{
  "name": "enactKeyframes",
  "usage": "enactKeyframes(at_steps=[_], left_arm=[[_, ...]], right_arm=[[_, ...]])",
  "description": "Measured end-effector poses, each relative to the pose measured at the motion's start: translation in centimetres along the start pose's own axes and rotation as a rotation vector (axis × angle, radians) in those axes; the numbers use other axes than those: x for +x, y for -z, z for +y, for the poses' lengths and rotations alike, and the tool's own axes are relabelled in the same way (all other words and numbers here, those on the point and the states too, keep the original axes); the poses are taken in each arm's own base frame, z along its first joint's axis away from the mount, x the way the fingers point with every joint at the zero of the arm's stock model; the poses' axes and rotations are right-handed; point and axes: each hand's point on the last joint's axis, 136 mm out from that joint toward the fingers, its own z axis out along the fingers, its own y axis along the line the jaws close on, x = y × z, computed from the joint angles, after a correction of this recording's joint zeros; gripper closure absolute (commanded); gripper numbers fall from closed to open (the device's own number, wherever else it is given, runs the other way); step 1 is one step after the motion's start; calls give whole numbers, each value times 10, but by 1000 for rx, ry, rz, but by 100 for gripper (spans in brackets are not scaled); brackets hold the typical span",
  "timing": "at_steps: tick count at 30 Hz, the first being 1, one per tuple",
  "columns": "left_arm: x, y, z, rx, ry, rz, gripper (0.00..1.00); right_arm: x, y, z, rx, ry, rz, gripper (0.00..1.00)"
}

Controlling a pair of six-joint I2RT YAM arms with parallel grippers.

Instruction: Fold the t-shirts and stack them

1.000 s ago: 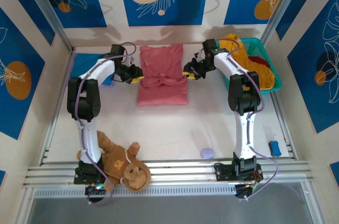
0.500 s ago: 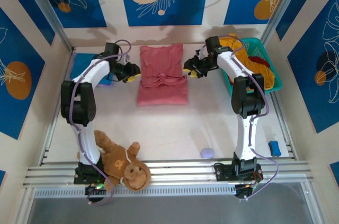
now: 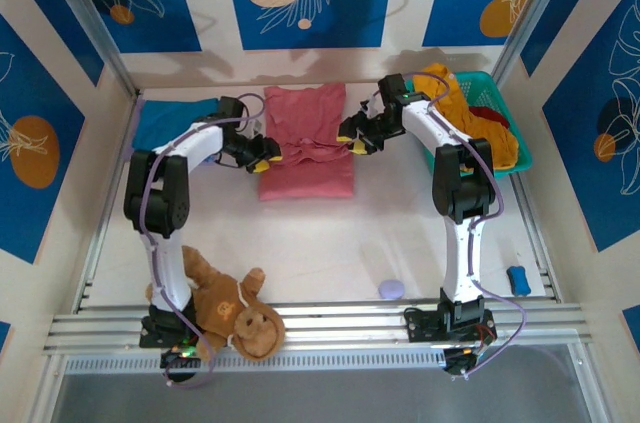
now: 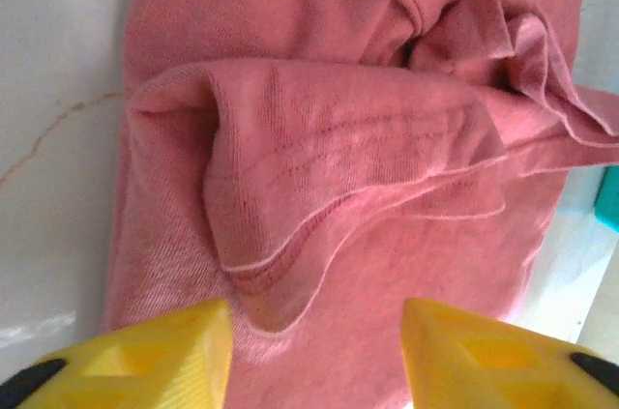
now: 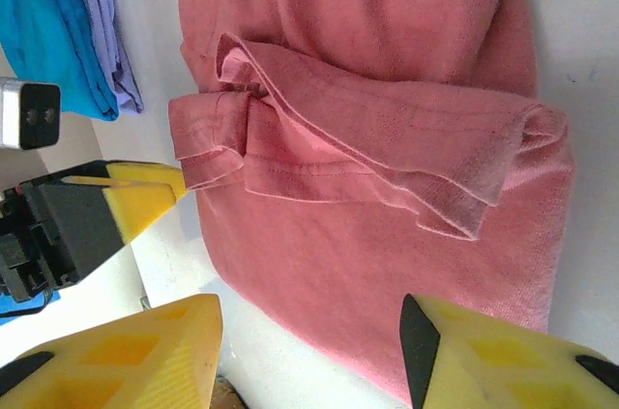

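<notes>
White bench carries the salmon-pink t-shirt, partly folded, at far centre. I see left pincer and right pincer flanking it, fingers spread, gripping nothing.

Your white table carries a partly folded pink shirt at the far middle, a blue shirt far left, a teal basket far right, a plush monkey near left, and a small lilac thing and a small blue thing near right.
</notes>
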Motion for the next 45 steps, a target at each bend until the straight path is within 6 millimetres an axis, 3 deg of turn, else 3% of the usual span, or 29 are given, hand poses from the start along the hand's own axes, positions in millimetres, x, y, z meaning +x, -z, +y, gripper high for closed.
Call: enactKeyframes(at_steps=[5,8,11,12,23,30,32,36,45], left_arm=[[-3,-14,7,-1,22,6,63],[-3,-20,11,-5,35,11,78],[-8,-23,12,-5,51,3,100],[-10,-23,11,-4,57,-4,100],[-64,-4,2,84,152,-177,100],[-94,10,1,159,231,-270,100],[-98,8,3,172,252,-276,93],[-102,1,10,180,294,-268,68],[-105,-2,12,190,307,-270,56]], right_arm=[[-2,3,-1,-6,-6,-2,48],[-2,4,0,-18,-8,2,48],[-1,3,0,-23,-10,5,49],[-1,3,0,-24,-10,7,49],[2,-1,0,-46,-7,18,50],[1,-15,-8,-50,-17,32,50],[1,-21,-14,-45,-33,45,50],[-1,-34,-23,-36,-60,65,50],[-7,-43,-16,-72,-72,69,50]])
